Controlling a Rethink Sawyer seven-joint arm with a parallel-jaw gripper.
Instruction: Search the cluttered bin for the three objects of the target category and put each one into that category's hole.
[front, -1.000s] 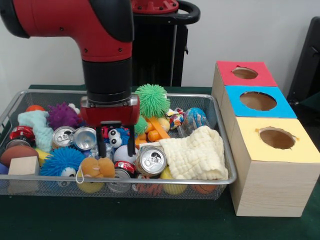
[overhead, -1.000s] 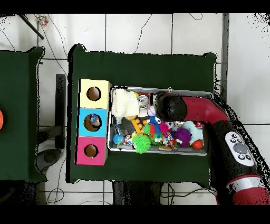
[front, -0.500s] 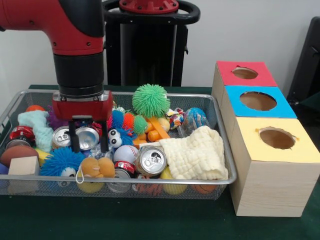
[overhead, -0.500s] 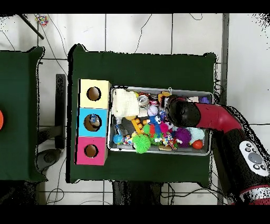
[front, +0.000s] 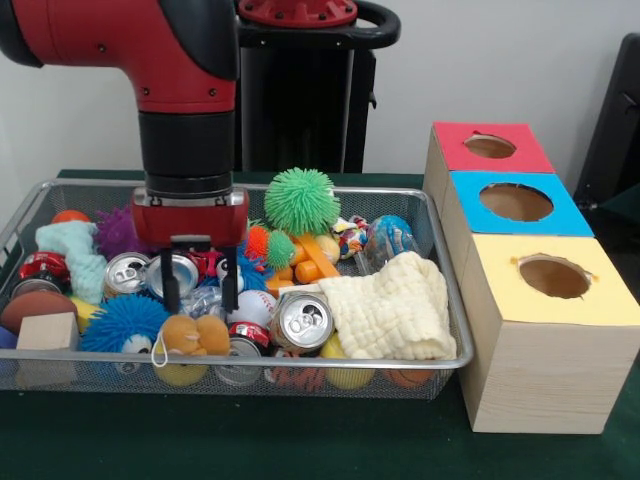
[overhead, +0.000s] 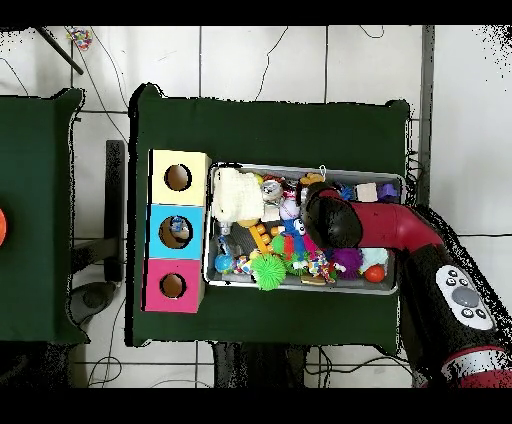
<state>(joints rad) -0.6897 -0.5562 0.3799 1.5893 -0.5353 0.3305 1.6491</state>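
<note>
My gripper (front: 200, 291) hangs open in the left half of the wire bin (front: 330, 190), fingertips just above the clutter. A crumpled see-through bottle (front: 205, 299) shows between the fingers, next to a silver can (front: 178, 271); I cannot tell whether they touch it. Another see-through plastic piece (front: 372, 257) lies by the blue globe ball (front: 391, 235). The red-topped hole (front: 490, 146) is in the far box on the right and shows in the overhead view (overhead: 172, 286). In the overhead view the arm (overhead: 330, 215) covers the gripper.
The bin holds spiky balls (front: 304, 200), several cans (front: 303, 320), a cream cloth (front: 392, 305), a wooden block (front: 47, 331) and plush toys (front: 190, 338). The blue-topped hole (front: 516, 202) and the yellow-topped hole (front: 554, 276) stand nearer along the same row of boxes.
In the front view the gripper swung left over the bin, then came back a little to the right. It stays open and nothing has been lifted.
</note>
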